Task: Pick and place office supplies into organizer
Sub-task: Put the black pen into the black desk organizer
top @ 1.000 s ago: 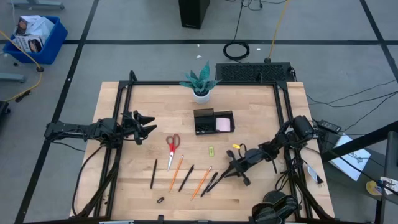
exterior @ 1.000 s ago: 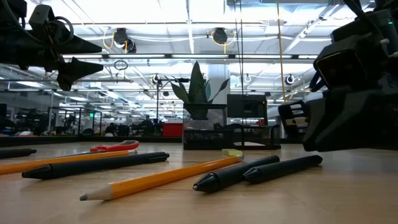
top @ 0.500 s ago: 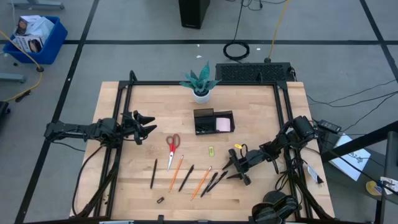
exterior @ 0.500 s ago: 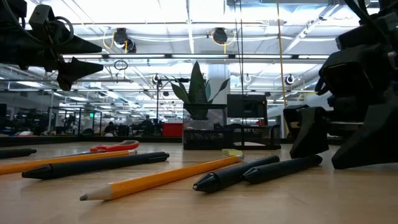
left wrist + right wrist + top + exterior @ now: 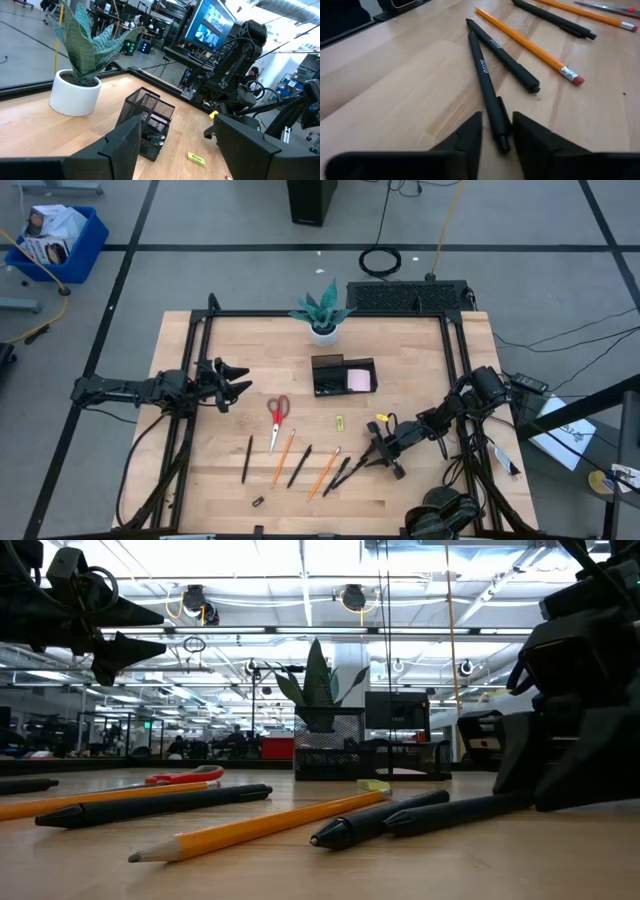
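Low over the table's front right, the right gripper (image 5: 496, 131) is seen with its fingers narrowed around the rear end of a black pen (image 5: 486, 82), whose long axis runs straight ahead, away from the wrist, beside a second pen (image 5: 502, 56). A firm grip cannot be confirmed. The organizer (image 5: 342, 376) (mid-table) lies well apart; the left gripper (image 5: 232, 385) waits partly open, far left.

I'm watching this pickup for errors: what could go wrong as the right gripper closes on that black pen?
The right gripper straddles only the clip end of the black pen, so it may pivot or slip when lifted. A second black pen lies close alongside, tips nearly touching, and could get nudged.
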Robot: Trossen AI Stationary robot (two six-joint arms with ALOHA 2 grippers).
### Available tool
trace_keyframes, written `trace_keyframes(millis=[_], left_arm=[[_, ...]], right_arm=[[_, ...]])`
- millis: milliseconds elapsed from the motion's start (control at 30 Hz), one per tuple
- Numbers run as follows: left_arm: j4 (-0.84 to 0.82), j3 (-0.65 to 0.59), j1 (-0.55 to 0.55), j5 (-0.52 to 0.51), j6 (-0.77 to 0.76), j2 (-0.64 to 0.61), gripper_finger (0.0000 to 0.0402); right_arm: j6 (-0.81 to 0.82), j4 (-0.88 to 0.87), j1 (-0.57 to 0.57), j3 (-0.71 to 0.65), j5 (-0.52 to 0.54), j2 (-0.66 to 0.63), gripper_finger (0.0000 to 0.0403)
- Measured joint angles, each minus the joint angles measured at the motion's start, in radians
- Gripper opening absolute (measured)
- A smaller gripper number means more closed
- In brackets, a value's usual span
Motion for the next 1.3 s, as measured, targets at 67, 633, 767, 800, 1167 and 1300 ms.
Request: trace_keyframes(millis=[67, 633, 767, 800, 1167, 1300], left_arm=[[0.000, 0.000, 0.000, 0.000, 0.000, 0.000, 0.0255], [0.000, 0.000, 0.000, 0.000, 0.000, 0.000, 0.0255], [0.000, 0.000, 0.000, 0.000, 0.000, 0.000, 0.0255], [0.000, 0.000, 0.000, 0.000, 0.000, 0.000, 0.0255], [0.000, 0.000, 0.000, 0.000, 0.000, 0.000, 0.0255], [0.000, 0.000, 0.000, 0.000, 0.000, 0.000, 0.0255]], right_arm=[[0.000, -0.001, 0.000, 0.001, 0.000, 0.000, 0.0057], [0.079, 0.111, 0.002, -0.002, 0.004, 0.004, 0.0023], [0.080, 0.128, 0.002, -0.002, 0.004, 0.004, 0.0025], [0.080, 0.129, 0.004, -0.002, 0.004, 0.002, 0.0027], [0.081, 0.238, 0.022, -0.001, 0.011, 0.000, 0.0026], [0.080, 0.265, 0.022, 0.012, 0.055, 0.000, 0.0027]])
